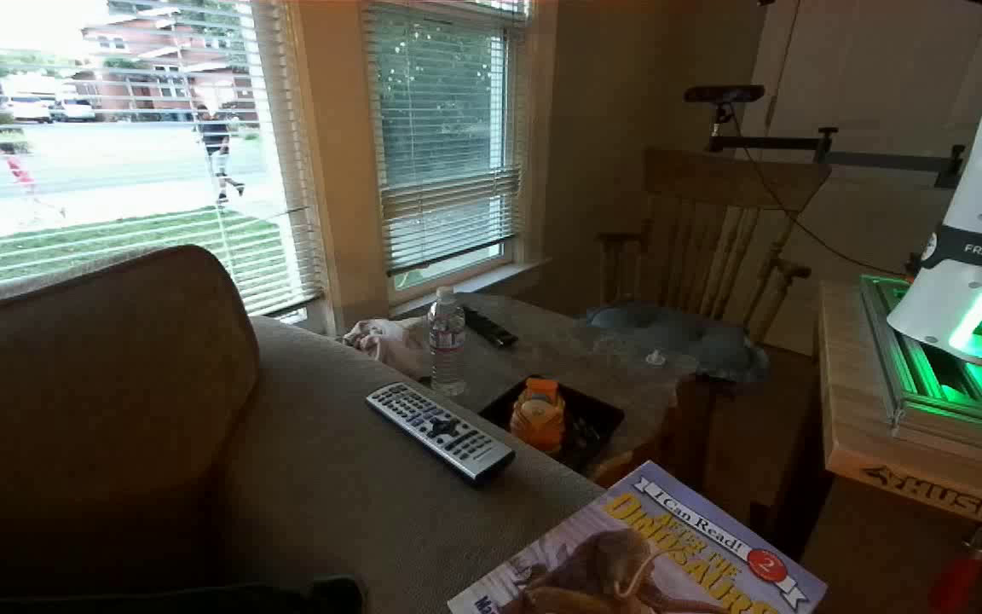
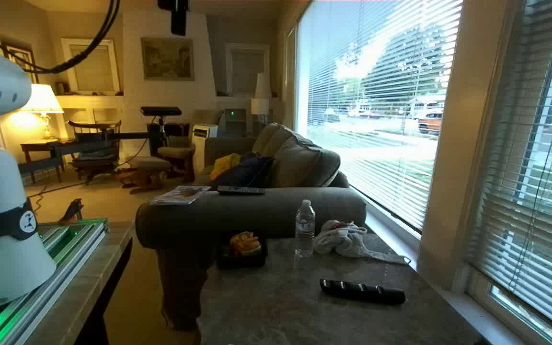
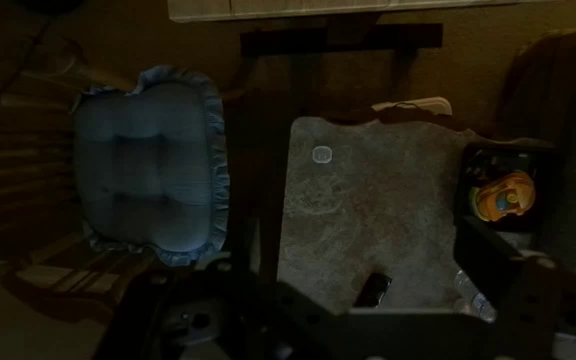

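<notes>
Your black two-fingered gripper (image 3: 358,235) points down above the mottled grey tabletop (image 3: 368,200), its fingers (image 3: 483,255) spread wide. On that surface lies the black ridged oblong object (image 3: 374,290), long axis slanting toward upper right in the wrist view; you have room between it and the small clear plastic piece (image 3: 322,154) near the wavy edge (image 3: 413,127).

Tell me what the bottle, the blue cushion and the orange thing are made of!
Bottle: probably plastic, clear and shiny; you can see through it.
Blue cushion: looks like matte fabric, with a ruffled edge and a dimpled top.
Orange thing: maybe smooth plastic, from its bright, moulded-looking shape, but I can't be sure.
</notes>
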`<state>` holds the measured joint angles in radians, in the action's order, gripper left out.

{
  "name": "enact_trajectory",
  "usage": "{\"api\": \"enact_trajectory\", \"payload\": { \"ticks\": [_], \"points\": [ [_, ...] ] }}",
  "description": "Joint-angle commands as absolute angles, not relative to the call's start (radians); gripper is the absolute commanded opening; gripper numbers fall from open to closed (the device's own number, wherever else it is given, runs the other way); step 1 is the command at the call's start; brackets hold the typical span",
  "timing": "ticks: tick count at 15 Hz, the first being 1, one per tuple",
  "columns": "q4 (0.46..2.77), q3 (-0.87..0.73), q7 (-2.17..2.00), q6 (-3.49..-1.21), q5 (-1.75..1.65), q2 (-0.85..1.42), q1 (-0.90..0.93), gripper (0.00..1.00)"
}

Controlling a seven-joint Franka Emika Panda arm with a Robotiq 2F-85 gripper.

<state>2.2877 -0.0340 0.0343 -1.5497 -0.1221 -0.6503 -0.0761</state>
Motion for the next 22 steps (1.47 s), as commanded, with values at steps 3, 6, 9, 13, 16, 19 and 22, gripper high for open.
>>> {"api": "enact_trajectory", "payload": {
  "ticks": [3,6,9,13,16,19,22],
  "points": [
    [2.284,-0.042,0.029,-1.546,-0.126,-0.649,-0.065,1.0],
    [2.284,-0.042,0.029,-1.546,-0.126,-0.649,-0.065,1.0],
    [2.284,-0.042,0.029,-1.546,-0.126,-0.649,-0.065,1.0],
    [2.282,-0.095,0.074,-1.571,-0.151,-0.594,-0.083,1.0],
    [2.269,-0.137,0.096,-1.635,-0.18,-0.514,-0.096,1.0],
    [2.272,-0.155,0.138,-1.754,-0.218,-0.435,-0.098,1.0],
    [2.278,-0.146,0.147,-1.882,-0.276,-0.361,-0.1,1.0]
  ]
}}
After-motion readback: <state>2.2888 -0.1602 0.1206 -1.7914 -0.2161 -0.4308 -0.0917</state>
